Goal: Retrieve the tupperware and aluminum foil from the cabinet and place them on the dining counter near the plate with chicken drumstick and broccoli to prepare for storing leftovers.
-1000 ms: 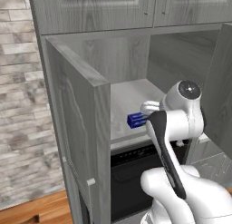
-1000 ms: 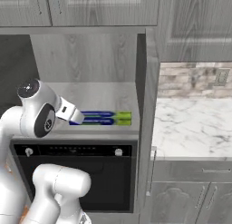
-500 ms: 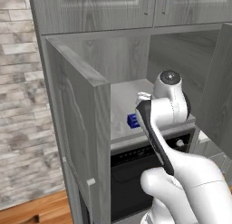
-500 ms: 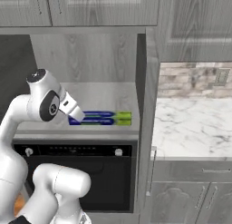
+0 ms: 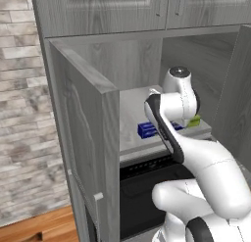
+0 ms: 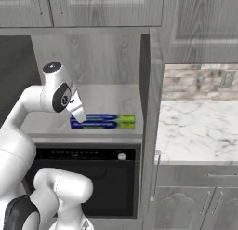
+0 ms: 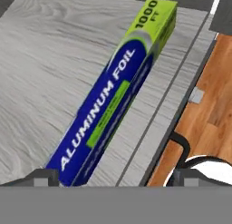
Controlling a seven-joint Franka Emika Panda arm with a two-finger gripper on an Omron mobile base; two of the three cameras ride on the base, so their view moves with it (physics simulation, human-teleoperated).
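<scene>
Aluminum foil (image 7: 115, 94) lies flat on the grey wood-grain shelf (image 7: 50, 69) of the open cabinet, near the shelf's front edge and roughly parallel to it. The box is long and narrow, mostly blue with white lettering reading "ALUMINUM FOIL", a green band along one face, and a yellow-green end marked "1000 FT". In the right base view the foil (image 6: 103, 121) rests with its blue end toward the arm and its green end toward the cabinet's right wall. In the left base view the arm covers the middle of the box, so the blue end (image 5: 147, 130) appears to the left of the arm and the green end to its right. The gripper (image 7: 115, 177) hangs above the blue end of the box, jaws spread wide apart and holding nothing; its two dark fingertips (image 7: 41, 176) stand at either side of the lower edge of the hand view, one just beside the blue end of the box, and no contact with the box is visible. Below the shelf sits a black built-in oven (image 6: 88, 178). The cabinet door (image 5: 88, 153) stands swung open on the left. A white marble counter (image 6: 195, 131) adjoins the cabinet on the right, backed by a stone-tile wall (image 6: 200, 82). Wooden floor (image 7: 204, 114) is visible past the shelf edge in the hand view.
</scene>
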